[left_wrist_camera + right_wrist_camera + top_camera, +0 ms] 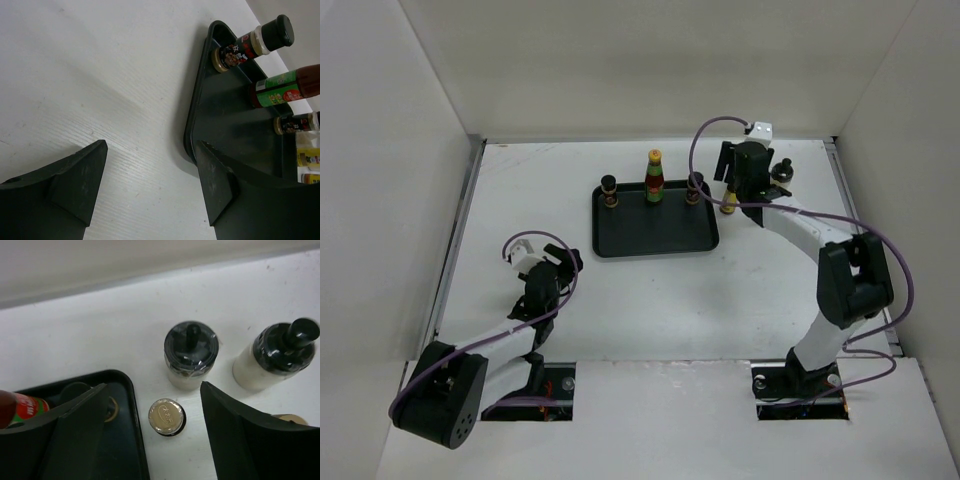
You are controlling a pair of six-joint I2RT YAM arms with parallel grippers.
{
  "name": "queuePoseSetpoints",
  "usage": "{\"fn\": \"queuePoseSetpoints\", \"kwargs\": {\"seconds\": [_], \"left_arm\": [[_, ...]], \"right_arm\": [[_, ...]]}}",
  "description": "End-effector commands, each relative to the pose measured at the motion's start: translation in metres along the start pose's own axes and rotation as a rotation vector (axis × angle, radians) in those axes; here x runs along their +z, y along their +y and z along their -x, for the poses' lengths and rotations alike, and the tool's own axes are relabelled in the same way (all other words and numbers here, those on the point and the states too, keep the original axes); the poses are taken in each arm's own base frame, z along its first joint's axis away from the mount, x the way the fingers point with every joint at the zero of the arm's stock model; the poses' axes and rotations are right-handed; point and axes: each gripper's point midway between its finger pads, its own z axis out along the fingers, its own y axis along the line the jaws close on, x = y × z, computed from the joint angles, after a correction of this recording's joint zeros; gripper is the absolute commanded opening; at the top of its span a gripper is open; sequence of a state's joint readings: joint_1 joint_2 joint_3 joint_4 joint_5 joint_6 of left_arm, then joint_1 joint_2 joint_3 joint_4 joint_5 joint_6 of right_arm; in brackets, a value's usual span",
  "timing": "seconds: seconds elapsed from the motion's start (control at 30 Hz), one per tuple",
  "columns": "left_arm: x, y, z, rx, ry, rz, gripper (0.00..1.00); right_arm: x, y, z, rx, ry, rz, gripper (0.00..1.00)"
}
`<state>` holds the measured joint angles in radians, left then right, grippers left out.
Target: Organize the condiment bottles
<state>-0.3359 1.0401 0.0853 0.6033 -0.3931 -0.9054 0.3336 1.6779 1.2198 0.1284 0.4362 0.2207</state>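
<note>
A black tray (655, 232) holds a tall red bottle with a green neck and yellow cap (654, 177), a dark bottle (608, 190) on its left and another (694, 188) on its right. My right gripper (735, 190) is open and empty just off the tray's far right corner. In the right wrist view its gripper (154, 387) hangs over a gold-capped bottle (166, 417) standing on the table beside the tray (134, 430). Two cream, black-capped bottles (191, 355) (275, 357) stand beyond it. My left gripper (552, 256) (150, 145) is open and empty, left of the tray (235, 135).
White walls enclose the table on three sides. Another gold cap (287, 418) shows behind my right finger. In the left wrist view the tray's bottles (252, 42) (285, 87) (295, 123) stand in a row, with yellow-labelled ones (310, 157) beyond.
</note>
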Motion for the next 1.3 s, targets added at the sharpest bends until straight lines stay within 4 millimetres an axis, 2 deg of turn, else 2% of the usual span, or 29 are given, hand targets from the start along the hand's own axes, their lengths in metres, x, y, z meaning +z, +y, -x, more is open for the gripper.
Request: {"fn": "queuePoseSetpoints", "kwargs": {"seconds": [0.0,0.27,0.37,0.43,0.5,0.6,0.7,0.73,0.97,1.1,1.27], "left_arm": [[0.002,-0.027,0.018,-0.038,-0.049,-0.079,0.70],[0.003,-0.027,0.019,-0.039,-0.054,-0.076,0.70],[0.003,-0.026,0.020,-0.040,-0.056,-0.074,0.70],[0.002,-0.026,0.019,-0.040,-0.052,-0.079,0.70],[0.001,-0.026,0.022,-0.043,-0.063,-0.076,0.70],[0.003,-0.026,0.021,-0.041,-0.060,-0.073,0.70],[0.003,-0.026,0.019,-0.040,-0.052,-0.072,0.70],[0.004,-0.025,0.020,-0.040,-0.057,-0.068,0.70],[-0.001,-0.021,0.027,-0.055,-0.090,-0.066,0.69],[-0.002,-0.019,0.032,-0.061,-0.109,-0.063,0.69],[-0.004,-0.019,0.034,-0.063,-0.116,-0.065,0.70]], "right_arm": [[0.009,-0.004,-0.013,0.011,0.033,-0.022,0.78],[0.022,0.000,-0.031,0.018,0.074,-0.010,0.49],[0.021,-0.010,-0.028,0.025,0.058,-0.045,0.33],[0.010,-0.017,-0.017,0.036,0.024,-0.075,0.29],[-0.010,-0.027,-0.001,0.043,-0.030,-0.107,0.29],[-0.047,-0.019,0.019,0.061,-0.094,-0.073,0.29],[-0.075,0.014,0.023,0.052,-0.106,0.036,0.29],[-0.085,0.031,0.021,0.051,-0.103,0.090,0.29],[-0.130,0.179,0.003,0.043,-0.101,0.446,0.29],[-0.142,0.255,-0.018,0.013,-0.086,0.563,0.29],[-0.142,0.301,-0.040,-0.037,-0.067,0.617,0.29]]}}
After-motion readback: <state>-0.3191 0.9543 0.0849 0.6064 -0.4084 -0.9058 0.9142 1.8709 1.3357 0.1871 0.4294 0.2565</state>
